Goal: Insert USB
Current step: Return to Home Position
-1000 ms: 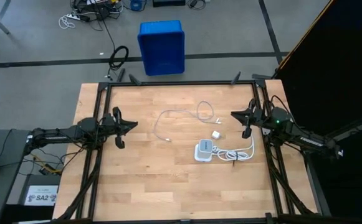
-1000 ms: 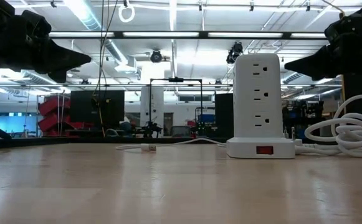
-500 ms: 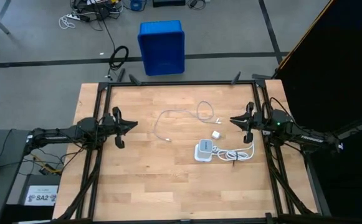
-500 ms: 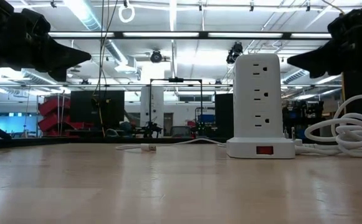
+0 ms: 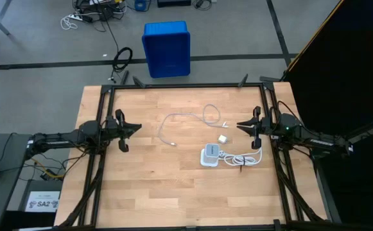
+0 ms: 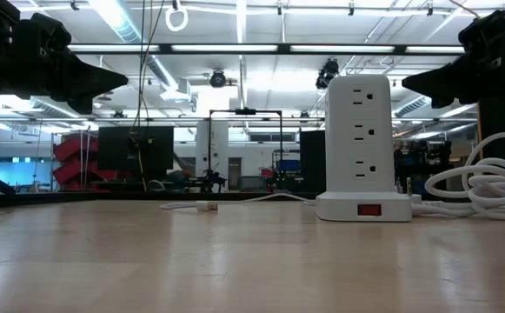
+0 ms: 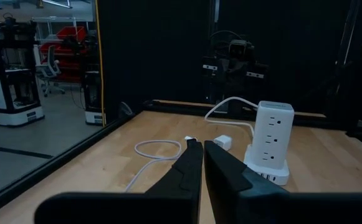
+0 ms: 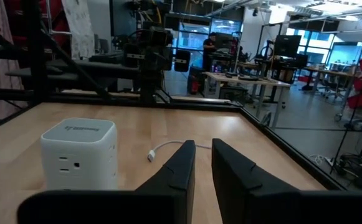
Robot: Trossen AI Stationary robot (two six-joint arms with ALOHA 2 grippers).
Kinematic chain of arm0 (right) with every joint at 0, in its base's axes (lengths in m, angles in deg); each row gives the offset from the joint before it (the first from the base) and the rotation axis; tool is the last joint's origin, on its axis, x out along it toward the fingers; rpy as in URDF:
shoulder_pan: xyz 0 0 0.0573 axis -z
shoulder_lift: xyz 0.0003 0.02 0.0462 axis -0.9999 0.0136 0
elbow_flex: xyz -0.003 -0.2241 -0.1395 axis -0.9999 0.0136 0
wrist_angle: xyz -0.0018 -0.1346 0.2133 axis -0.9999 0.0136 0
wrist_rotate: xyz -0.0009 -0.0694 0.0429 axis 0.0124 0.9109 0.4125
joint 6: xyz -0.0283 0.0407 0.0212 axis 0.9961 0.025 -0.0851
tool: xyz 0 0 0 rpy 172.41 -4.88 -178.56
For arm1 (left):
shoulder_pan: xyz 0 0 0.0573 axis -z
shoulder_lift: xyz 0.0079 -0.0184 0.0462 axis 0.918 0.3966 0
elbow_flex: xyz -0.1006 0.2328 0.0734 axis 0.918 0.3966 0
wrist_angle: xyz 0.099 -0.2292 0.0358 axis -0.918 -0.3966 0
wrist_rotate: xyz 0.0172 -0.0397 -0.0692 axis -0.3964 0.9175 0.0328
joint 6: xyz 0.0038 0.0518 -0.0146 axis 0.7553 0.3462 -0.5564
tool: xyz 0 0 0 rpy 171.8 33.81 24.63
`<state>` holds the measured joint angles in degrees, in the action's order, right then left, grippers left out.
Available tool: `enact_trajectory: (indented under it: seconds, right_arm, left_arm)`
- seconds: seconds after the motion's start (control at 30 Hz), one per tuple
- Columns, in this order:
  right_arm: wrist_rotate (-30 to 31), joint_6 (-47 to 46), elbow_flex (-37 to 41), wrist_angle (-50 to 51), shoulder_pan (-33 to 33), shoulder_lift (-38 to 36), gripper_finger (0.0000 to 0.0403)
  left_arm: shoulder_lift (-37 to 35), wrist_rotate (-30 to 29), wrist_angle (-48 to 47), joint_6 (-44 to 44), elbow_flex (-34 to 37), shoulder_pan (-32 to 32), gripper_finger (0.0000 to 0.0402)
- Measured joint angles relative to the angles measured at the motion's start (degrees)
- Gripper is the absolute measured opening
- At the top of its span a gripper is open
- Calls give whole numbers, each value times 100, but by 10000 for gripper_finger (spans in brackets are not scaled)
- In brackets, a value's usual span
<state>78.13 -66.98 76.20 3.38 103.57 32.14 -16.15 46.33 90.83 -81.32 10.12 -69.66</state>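
The USB (image 5: 183, 115) is a thin white cable lying loosely curled on the wooden table, between the middle and the far edge. One plug (image 5: 173, 144) points toward the near side and the other (image 5: 225, 124) lies near my right gripper. The cable also shows in the left wrist view (image 7: 149, 146) and the right wrist view (image 8: 168, 147). My left gripper (image 5: 138, 128) hovers shut and empty at the table's left side, pointing right. My right gripper (image 5: 239, 124) hovers at the right side with a narrow gap between its fingers, empty, just right of the cable's plug.
A white power tower (image 5: 210, 154) stands right of the middle, and its thick bundled cord (image 5: 247, 156) lies toward the right edge. A small white cube (image 5: 223, 138) lies just beyond the tower. A blue crate (image 5: 166, 48) stands on the floor past the far edge.
My right gripper has swung a little toward the table's near edge, staying above the table. The cable, the cube and the tower have not moved.
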Motion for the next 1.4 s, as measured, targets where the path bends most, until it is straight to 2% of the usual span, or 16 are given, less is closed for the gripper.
enact_trajectory:
  seconds: [0.47,0.97,1.17,1.4]
  right_arm:
    - [-2,0,0,0,0,0,24]
    - [-2,0,2,0,0,0,41]
    - [1,2,2,-2,7,2,33]
    - [131,-33,2,91,8,71,24]
  left_arm:
    - [0,0,-2,0,0,1,1]
    - [0,0,-22,0,2,0,1]
    - [5,14,-250,-2,0,0,1]
    - [71,656,-386,-4,0,2,1]
